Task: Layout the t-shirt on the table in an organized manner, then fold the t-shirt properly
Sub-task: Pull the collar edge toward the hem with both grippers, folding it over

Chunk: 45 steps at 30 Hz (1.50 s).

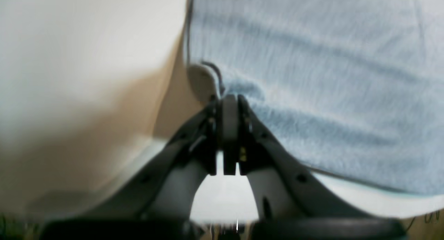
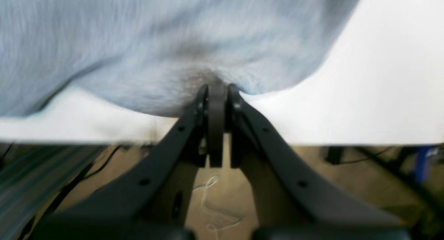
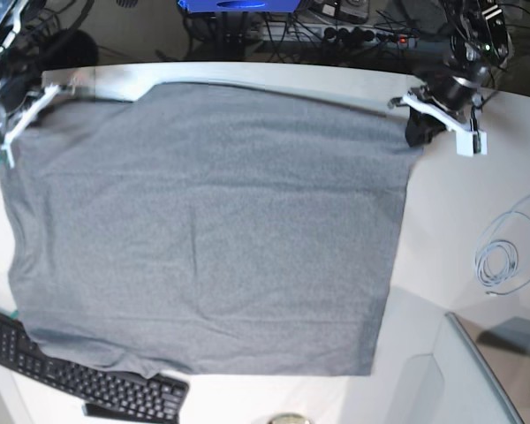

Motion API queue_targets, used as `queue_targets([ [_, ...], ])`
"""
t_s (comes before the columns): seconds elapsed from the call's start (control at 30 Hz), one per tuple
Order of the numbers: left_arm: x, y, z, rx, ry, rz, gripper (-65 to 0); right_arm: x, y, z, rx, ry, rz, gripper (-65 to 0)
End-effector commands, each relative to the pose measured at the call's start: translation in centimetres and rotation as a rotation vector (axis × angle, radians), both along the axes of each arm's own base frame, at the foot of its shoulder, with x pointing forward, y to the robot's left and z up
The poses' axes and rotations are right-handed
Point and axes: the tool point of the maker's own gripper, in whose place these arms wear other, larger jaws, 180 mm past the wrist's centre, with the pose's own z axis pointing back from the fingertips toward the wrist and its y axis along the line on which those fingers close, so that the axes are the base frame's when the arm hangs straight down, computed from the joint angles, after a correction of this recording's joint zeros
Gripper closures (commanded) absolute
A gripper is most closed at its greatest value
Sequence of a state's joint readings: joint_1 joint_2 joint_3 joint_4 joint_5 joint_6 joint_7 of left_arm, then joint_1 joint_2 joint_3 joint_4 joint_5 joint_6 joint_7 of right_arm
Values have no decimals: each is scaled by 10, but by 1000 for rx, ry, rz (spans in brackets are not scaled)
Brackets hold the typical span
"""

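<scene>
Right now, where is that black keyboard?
In the base view, the black keyboard sits at the table's bottom-left corner, partly under the grey t-shirt's lower edge.

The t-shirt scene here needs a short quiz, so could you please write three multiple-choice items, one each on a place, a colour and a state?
1. Where is the black keyboard in the base view?
A. lower left
B. upper right
C. centre

2. What colour is the t-shirt?
A. red
B. grey
C. green

3. How is the left gripper?
A. wide open
B. shut on the t-shirt's edge
C. resting on the keyboard

Answers: 1 A, it lies by the shirt's lower-left edge; 2 B, heather grey on the white table; 3 B, the jaws meet at the cloth's edge.
</scene>
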<state>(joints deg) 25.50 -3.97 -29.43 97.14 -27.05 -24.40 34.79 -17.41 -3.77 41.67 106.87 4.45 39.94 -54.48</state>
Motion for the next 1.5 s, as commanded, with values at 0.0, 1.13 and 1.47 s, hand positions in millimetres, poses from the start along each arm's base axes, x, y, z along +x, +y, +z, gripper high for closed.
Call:
queue_targets([
  [0.0,12,1,12,5,-40,-7,0,9,-10,11,-34,-17,5,-5],
  [1.13,147,-11,-1,-167,-50,70,0,169,-26,-7,69,-97,12,-5],
  [1.47,160,-2,9,-165,-65,128,0,192,-24,6,82,-137,12,-5],
])
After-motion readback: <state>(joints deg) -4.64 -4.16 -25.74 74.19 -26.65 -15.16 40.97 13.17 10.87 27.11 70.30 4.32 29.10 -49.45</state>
